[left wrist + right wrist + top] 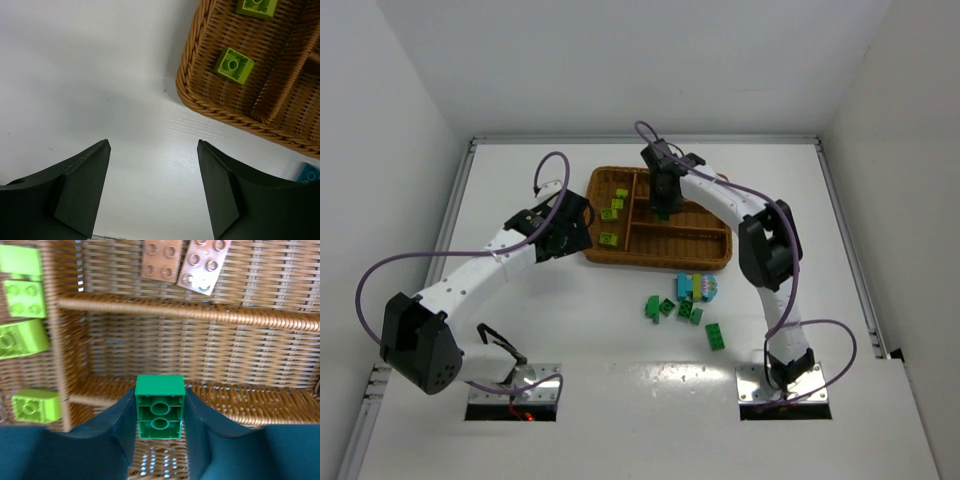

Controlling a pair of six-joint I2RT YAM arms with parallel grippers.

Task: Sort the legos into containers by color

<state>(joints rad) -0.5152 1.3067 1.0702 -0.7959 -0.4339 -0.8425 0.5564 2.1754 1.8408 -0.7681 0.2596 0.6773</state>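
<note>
Precariously, the right gripper (160, 410) pinches a green lego (160, 390) over a tray divider (240, 396); released here, it could land wrong.

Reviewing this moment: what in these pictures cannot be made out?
- Right wrist: whether the green brick touches the tray floor; the fingers hide what lies below it.
- Top external: the right gripper covers part of that brick and of the section under it.
- Left wrist: a cyan brick is cut by the right edge.
- Top external: the loose legos are too small to count surely.
</note>
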